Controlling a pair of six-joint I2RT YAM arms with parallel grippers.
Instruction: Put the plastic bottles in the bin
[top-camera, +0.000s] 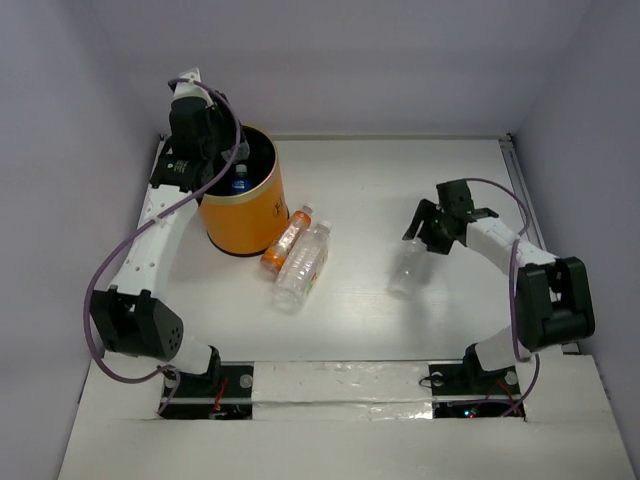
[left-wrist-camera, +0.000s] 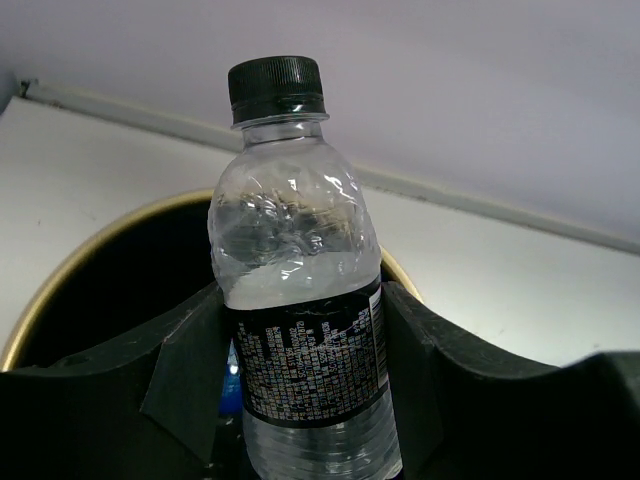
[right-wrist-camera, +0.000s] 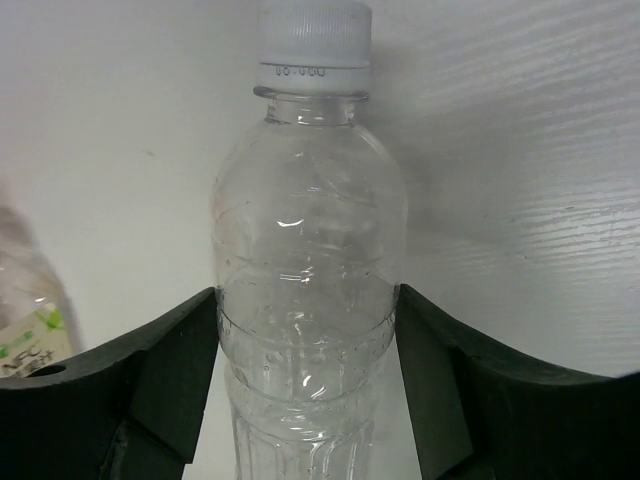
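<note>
Left claw (left-wrist-camera: 300, 300) clamped on dark-labelled bottle (left-wrist-camera: 295, 240), over bin (left-wrist-camera: 60, 270). Right claw (right-wrist-camera: 305, 305) straddles clear bottle (right-wrist-camera: 305, 200) on bench (right-wrist-camera: 520, 200), fingers at its sides; clamped or not, cannot tell.

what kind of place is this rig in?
Probably a lab data-collection cell, not a home: bare white table boxed in by blank walls, two arms bolted at its edge, only bottles and an orange bin as props.
</note>
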